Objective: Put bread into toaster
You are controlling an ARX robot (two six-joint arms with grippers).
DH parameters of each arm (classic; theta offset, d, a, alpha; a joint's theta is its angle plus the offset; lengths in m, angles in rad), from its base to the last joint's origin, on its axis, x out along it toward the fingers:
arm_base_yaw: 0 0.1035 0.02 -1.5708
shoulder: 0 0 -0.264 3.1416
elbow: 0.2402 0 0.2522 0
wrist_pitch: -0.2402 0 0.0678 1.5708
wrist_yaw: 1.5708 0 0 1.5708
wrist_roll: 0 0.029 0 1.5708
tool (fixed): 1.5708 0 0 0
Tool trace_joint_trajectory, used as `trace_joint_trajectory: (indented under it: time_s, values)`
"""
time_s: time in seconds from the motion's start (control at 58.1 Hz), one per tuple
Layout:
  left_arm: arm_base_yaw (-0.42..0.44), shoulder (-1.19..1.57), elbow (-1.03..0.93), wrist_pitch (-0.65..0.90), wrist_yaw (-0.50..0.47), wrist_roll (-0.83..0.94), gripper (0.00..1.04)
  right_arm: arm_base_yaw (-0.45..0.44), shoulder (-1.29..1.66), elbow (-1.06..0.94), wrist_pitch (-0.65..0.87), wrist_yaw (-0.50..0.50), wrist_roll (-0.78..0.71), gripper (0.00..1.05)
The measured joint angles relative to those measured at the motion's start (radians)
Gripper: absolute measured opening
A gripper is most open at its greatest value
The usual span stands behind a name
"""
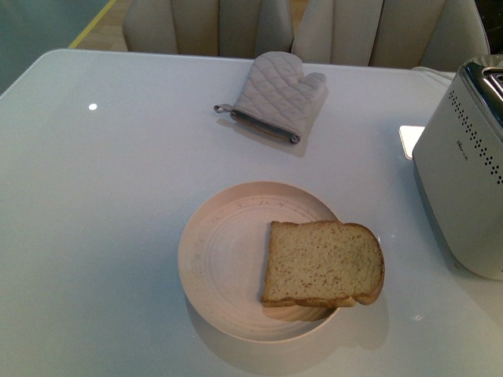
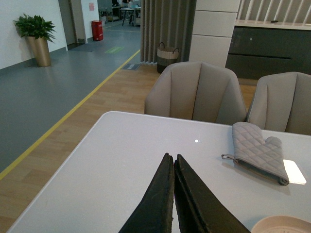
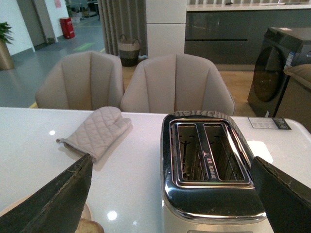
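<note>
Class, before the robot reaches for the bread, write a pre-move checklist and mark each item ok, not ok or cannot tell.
1. Bread lies free on the plate, overhanging its rim: ok.
2. Toaster slots both empty: ok.
3. Right gripper open: ok.
4. Left gripper shut, holding nothing: ok.
5. Oven mitt apart from bread and toaster: ok.
6. Toaster lever position: cannot tell.

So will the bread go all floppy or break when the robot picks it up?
Probably not floppy: the bread looks thick with a crust at its edge, so it should hold its shape. It's likely light and soft, so a hard squeeze might dent it. One end overhangs the plate, which may make grabbing easier.
</note>
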Motion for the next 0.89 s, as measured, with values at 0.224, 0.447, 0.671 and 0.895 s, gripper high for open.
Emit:
trace_joint_trajectory:
  time_s: [0.224,0.447,0.671,0.895]
  values:
    - [0.0,-0.121,0.0,-0.118,0.0,0.0,0.03,0.0,0.0,0.0,0.0,0.0,0.0,0.96]
    - [0.0,-0.193,0.0,-0.19,0.0,0.0,0.03,0.0,0.0,0.0,0.0,0.0,0.0,0.96]
    - [0.0,-0.317,0.0,-0.346,0.001,0.001,0.03,0.0,0.0,0.0,0.0,0.0,0.0,0.96]
    - [0.0,-0.401,0.0,-0.404,0.0,0.001,0.03,0.0,0.0,0.0,0.0,0.0,0.0,0.96]
